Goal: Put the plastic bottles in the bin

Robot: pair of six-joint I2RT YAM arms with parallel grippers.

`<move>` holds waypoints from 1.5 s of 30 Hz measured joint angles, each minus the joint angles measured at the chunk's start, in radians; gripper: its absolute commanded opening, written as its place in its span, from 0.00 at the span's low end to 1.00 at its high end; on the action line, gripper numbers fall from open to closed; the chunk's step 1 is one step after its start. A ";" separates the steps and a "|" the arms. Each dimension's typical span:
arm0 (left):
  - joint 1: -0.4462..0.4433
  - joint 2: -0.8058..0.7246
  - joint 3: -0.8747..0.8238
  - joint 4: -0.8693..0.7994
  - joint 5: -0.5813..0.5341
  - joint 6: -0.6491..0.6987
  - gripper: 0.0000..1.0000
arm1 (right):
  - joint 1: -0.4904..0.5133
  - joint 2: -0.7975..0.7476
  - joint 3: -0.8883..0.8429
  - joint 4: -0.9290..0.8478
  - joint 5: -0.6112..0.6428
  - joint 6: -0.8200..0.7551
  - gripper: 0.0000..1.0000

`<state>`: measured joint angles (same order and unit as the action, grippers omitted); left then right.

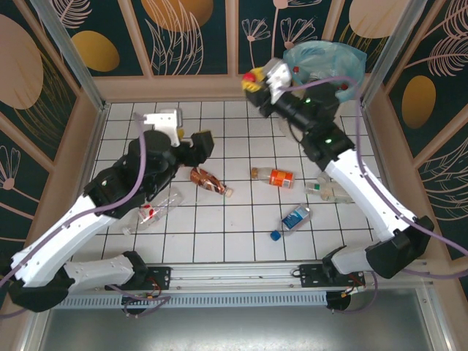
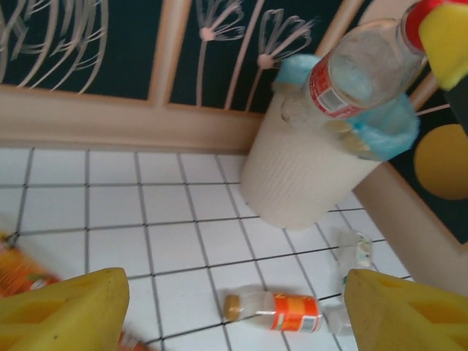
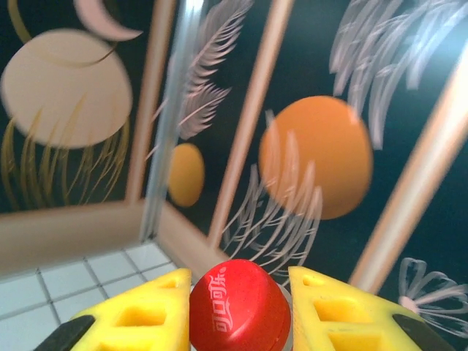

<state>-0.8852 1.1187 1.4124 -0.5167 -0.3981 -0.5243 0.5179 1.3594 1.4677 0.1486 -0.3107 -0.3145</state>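
Note:
My right gripper (image 1: 256, 79) is raised beside the bin (image 1: 333, 62), a cream-white round bin with a light blue bag. It is shut on the red cap (image 3: 240, 307) of a clear red-labelled bottle (image 2: 358, 73), which hangs tilted in front of the bin (image 2: 307, 161). My left gripper (image 1: 202, 144) hovers open over the tiles, its yellow fingers (image 2: 66, 314) wide apart with nothing between them. Below them lies an orange-labelled bottle (image 2: 281, 311) on its side. More bottles lie on the floor: the orange one (image 1: 274, 177), a crushed brown one (image 1: 207, 180), a blue-labelled one (image 1: 296, 218) and a clear crushed one (image 1: 327, 190).
A red-labelled bottle (image 1: 153, 210) lies partly under my left arm. The blue-labelled bottle's blue cap (image 1: 275, 235) sits near the front. The crushed clear bottle (image 2: 355, 248) lies near the bin's foot. Wooden walls (image 1: 175, 88) fence the tiled floor on three sides.

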 measured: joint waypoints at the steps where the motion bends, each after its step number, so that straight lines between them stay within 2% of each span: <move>1: 0.000 0.042 0.042 0.010 0.024 0.011 0.75 | -0.042 -0.002 0.018 0.005 -0.008 0.039 0.16; 6: 0.000 0.212 0.191 0.072 0.139 0.037 0.74 | -0.233 0.002 0.100 0.014 -0.063 0.209 0.16; 11: -0.020 0.314 0.231 0.136 0.225 0.038 0.74 | -0.441 0.074 0.243 0.032 -0.136 0.398 0.17; 17: -0.053 0.383 0.230 0.166 0.269 0.029 0.74 | -0.589 0.222 0.346 -0.024 -0.165 0.548 0.17; 22: -0.067 0.398 0.216 0.172 0.285 0.019 0.75 | -0.626 0.315 0.345 -0.153 -0.137 0.595 0.18; 32: -0.067 0.397 0.145 0.196 0.286 0.000 0.75 | -0.608 0.438 0.368 -0.319 -0.071 0.579 0.24; 34: -0.067 0.397 0.134 0.199 0.286 -0.001 0.75 | -0.600 0.462 0.365 -0.316 -0.071 0.571 0.29; 39: -0.067 0.396 0.129 0.202 0.285 -0.002 0.75 | -0.588 0.467 0.306 -0.251 -0.072 0.542 0.33; 45: -0.067 0.396 0.129 0.208 0.285 -0.002 0.76 | -0.587 0.515 0.309 -0.259 -0.049 0.507 0.35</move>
<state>-0.9524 1.5146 1.5414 -0.3088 -0.1131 -0.5259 -0.0692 1.8740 1.7771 -0.1108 -0.3599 0.1921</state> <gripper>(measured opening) 0.754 0.349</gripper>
